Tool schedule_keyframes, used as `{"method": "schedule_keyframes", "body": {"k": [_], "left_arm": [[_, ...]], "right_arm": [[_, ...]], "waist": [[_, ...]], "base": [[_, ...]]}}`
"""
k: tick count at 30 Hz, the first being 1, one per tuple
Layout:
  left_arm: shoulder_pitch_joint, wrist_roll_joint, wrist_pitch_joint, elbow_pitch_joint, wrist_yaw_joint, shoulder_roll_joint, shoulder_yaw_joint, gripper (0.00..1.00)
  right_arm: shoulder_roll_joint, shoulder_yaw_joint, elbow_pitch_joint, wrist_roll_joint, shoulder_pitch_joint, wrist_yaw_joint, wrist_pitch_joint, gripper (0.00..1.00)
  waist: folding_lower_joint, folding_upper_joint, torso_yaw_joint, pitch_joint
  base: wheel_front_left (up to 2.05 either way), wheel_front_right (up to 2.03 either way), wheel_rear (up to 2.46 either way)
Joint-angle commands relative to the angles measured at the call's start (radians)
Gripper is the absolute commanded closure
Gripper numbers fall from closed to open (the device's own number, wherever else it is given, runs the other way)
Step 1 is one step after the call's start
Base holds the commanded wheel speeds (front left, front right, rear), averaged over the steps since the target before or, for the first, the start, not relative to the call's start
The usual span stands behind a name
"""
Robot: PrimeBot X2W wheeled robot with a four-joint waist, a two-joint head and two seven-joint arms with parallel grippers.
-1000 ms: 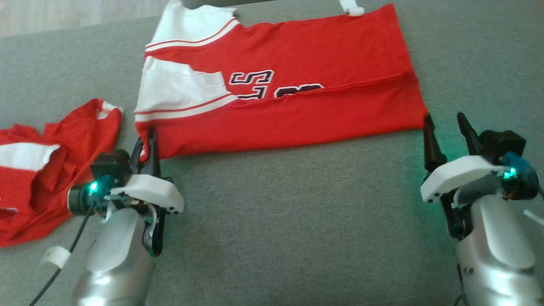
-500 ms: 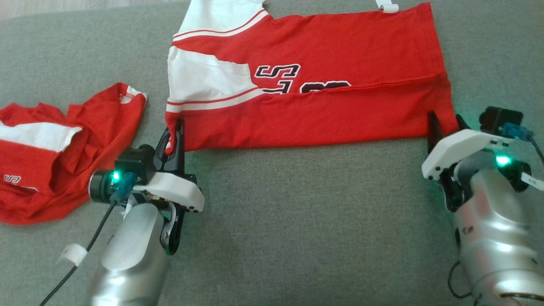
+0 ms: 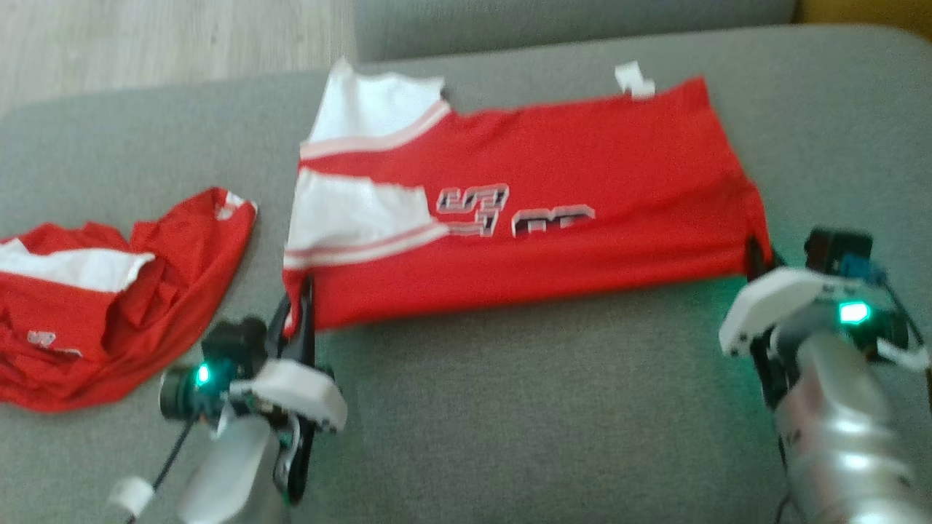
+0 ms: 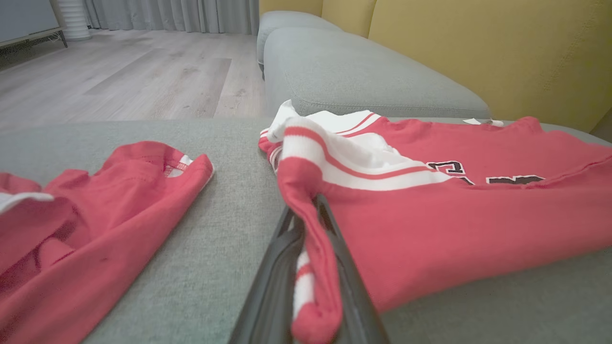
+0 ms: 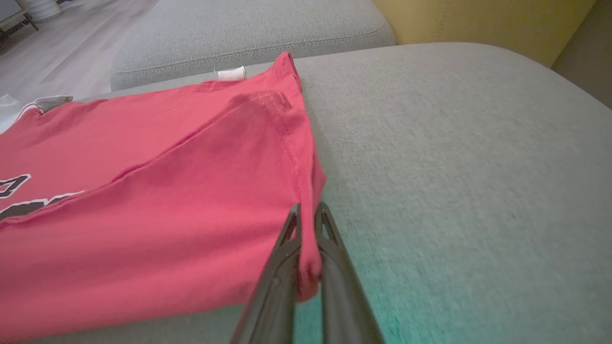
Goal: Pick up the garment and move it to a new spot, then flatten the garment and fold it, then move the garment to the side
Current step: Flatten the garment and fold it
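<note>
**Both near corners of the jersey pinched for flattening**

The jersey (image 3: pixel 524 240) is spread on the sofa cushion (image 3: pixel 510 422), with its long side running across the head view. The white, striped sleeve end is at the left and the hem end at the right. A near strip is already doubled over, so the lettering is half covered.

The near-left corner is clamped by the left hand (image 3: pixel 304 295). In the left wrist view a roll of red and white cloth is seen squeezed between the two dark fingers. The near-right corner is gripped by the right hand (image 3: pixel 761 255). In the right wrist view a small tuck of red hem is pinched between the closed fingers. The head view is blurred, so the grips are best read from the wrist views.

The two ends of one edge are presumably held so that the edge can be lifted taut and level. With a single grip the cloth would be left to sag and skew. A flattening is judged to be in hand, with the doubled near strip probably meant to be pulled back from the far edge, where a white label (image 3: pixel 633 80) sticks out.

A crumpled jersey (image 3: pixel 109 306) lies apart on the left of the cushion, and it should be kept clear of the left arm's path.
</note>
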Motion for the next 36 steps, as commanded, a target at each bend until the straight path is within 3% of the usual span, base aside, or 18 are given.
{"method": "schedule_keyframes", "body": {"k": [1,9,16,17,18,19,20,28,36], "left_arm": [[0.003,-0.01,-0.014,-0.026,0.009,0.03,0.038,1.0],[0.184,-0.031,-0.006,-0.083,0.019,0.014,0.011,1.0],[0.325,-0.035,0.042,-0.209,0.033,0.01,-0.031,1.0],[0.333,-0.034,0.052,-0.221,0.036,0.012,-0.035,1.0],[0.34,-0.033,0.062,-0.231,0.04,0.013,-0.038,0.64],[0.345,-0.03,0.071,-0.24,0.046,0.016,-0.042,0.26],[0.348,-0.029,0.078,-0.25,0.051,0.018,-0.043,0.0],[0.327,-0.021,0.055,-0.361,0.115,0.063,0.01,0.0],[0.221,-0.034,0.039,-0.489,0.062,0.119,0.041,0.0]], "right_arm": [[0.006,0.017,-0.033,-0.006,0.013,0.007,-0.008,1.0],[0.006,0.031,-0.129,0.021,0.192,0.007,0.02,1.0],[0.006,0.048,-0.353,0.09,0.404,0.007,0.085,1.0],[0.006,0.049,-0.385,0.101,0.424,0.007,0.095,0.51],[0.006,0.048,-0.415,0.115,0.441,0.007,0.103,0.0],[0.006,0.052,-0.444,0.124,0.456,0.007,0.112,0.0],[0.006,0.056,-0.474,0.128,0.467,0.007,0.117,0.0],[0.006,0.096,-0.717,0.114,0.459,0.007,0.103,0.0],[0.006,0.162,-0.807,0.096,0.388,0.007,0.099,0.0]], "waist": [[0.0,0.0,-0.014,-0.046],[0.0,0.0,-0.018,-0.165],[0.0,0.0,-0.006,-0.196],[0.0,0.0,-0.005,-0.195],[0.0,0.0,-0.004,-0.195],[0.0,0.0,-0.004,-0.194],[0.0,0.0,-0.005,-0.193],[0.0,0.0,-0.029,-0.174],[0.0,0.0,-0.071,-0.12]], "base": [[0.0,0.0,0.0],[0.0,0.0,0.0],[0.0,0.0,0.0],[0.0,0.0,0.0],[0.0,0.0,0.0],[0.0,0.0,0.0],[0.0,0.0,0.0],[0.0,0.0,0.0],[0.0,0.0,0.0]]}}
